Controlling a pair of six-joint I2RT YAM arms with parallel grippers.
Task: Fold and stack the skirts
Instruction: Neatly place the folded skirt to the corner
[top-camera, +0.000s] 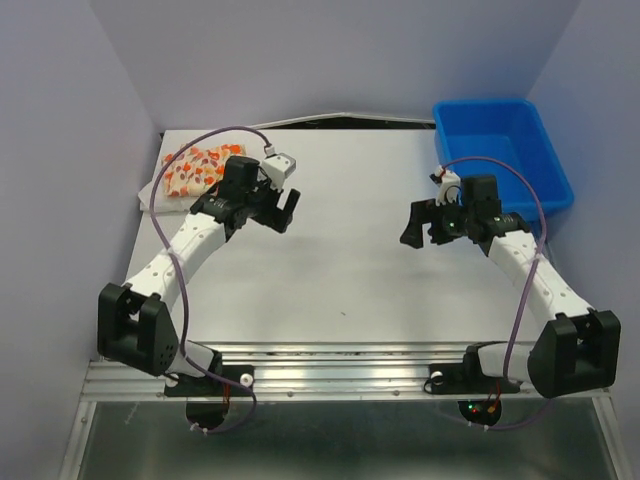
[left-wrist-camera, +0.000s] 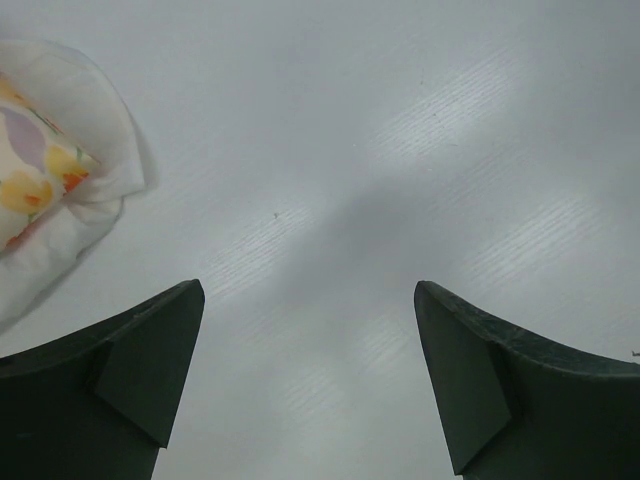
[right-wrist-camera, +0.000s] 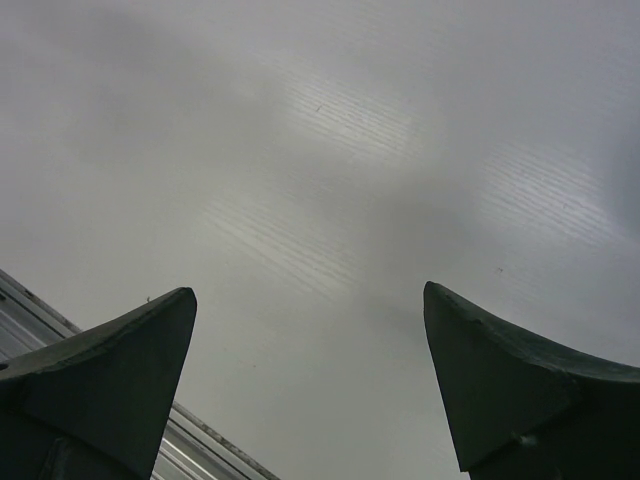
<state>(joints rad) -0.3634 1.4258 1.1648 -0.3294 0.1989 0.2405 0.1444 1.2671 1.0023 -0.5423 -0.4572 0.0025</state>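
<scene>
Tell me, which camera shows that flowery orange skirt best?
The top external view: the printed skirt lies at the far left corner of the table, mostly visible. The left wrist view catches only the skirt's edge; the right wrist view shows none of it.

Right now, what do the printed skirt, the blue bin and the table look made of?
Printed skirt: thin soft cloth, matte, going by its rumpled folds. Blue bin: probably moulded plastic, smooth with slight sheen. Table: hard white board, maybe laminate, faintly lined and reflective.
</scene>
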